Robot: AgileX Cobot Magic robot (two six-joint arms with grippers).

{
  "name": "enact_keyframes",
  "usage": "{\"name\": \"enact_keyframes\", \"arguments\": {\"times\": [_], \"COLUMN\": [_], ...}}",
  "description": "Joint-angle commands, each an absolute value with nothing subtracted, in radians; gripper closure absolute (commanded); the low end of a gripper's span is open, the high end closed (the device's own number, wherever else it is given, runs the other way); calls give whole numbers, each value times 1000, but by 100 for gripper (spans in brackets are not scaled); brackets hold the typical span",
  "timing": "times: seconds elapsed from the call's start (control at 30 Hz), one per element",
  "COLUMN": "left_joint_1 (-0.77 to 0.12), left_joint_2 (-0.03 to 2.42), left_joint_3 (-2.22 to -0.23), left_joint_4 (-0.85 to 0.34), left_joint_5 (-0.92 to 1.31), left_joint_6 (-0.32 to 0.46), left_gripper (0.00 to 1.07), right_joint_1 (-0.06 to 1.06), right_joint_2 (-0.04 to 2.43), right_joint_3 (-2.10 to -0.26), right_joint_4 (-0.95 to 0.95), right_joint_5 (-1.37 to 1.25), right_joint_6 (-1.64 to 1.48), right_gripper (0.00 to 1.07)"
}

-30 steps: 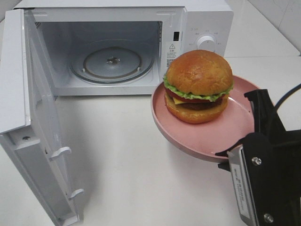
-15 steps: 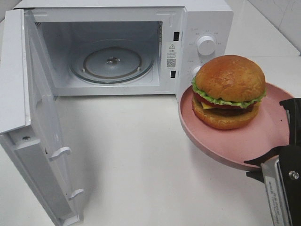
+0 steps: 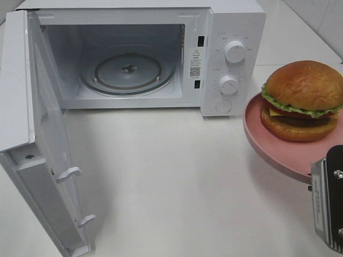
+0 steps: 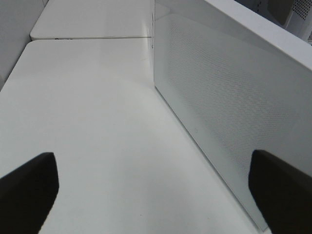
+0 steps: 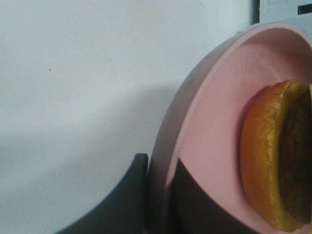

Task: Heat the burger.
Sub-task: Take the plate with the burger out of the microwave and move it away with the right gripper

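The burger (image 3: 303, 99), with a golden-brown bun, green lettuce and dark filling, sits on a round pink plate (image 3: 278, 152) at the right edge of the exterior view. The plate hangs above the white table, to the right of the microwave's knobs. My right gripper (image 5: 158, 195) is shut on the plate's rim, one finger under it and one inside it. The right wrist view shows the burger (image 5: 273, 156) on the plate (image 5: 214, 122) close up. My left gripper (image 4: 156, 195) is open and holds nothing, high over the table beside the microwave door (image 4: 229, 107).
A white microwave (image 3: 230, 32) stands at the back with its door (image 3: 32, 134) swung wide open to the left. Its glass turntable (image 3: 127, 69) lies bare inside. Two knobs (image 3: 235, 51) sit on its right panel. The white table (image 3: 171, 176) spreads in front.
My right gripper has carried the plate and burger to the right, from in front of the microwave's control panel to past it. The left gripper has stayed open.
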State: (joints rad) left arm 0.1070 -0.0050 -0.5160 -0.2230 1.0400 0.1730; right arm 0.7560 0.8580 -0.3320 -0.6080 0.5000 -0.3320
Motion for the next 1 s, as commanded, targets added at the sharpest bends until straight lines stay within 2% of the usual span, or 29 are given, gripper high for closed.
{"name": "enact_keyframes", "arguments": {"times": [0.03, 0.5, 0.77, 1.0], "left_joint_1": [110, 110, 110, 110], "left_joint_2": [-26, -26, -26, -26], "left_joint_3": [-515, -515, -515, -515], "left_joint_4": [-230, -230, -230, -230], "left_joint_5": [1040, 1040, 1040, 1040], "left_joint_6": [174, 174, 174, 174], "left_gripper": [9, 9, 9, 9], "right_joint_1": [759, 759, 759, 759], "right_joint_2": [845, 850, 850, 850], "right_joint_3": [-338, -339, -340, -340], "right_joint_4": [-707, -819, -822, -833], "right_joint_5": [494, 677, 815, 834], "right_joint_6": [-257, 54, 163, 245], "right_gripper": [107, 107, 107, 107]}}
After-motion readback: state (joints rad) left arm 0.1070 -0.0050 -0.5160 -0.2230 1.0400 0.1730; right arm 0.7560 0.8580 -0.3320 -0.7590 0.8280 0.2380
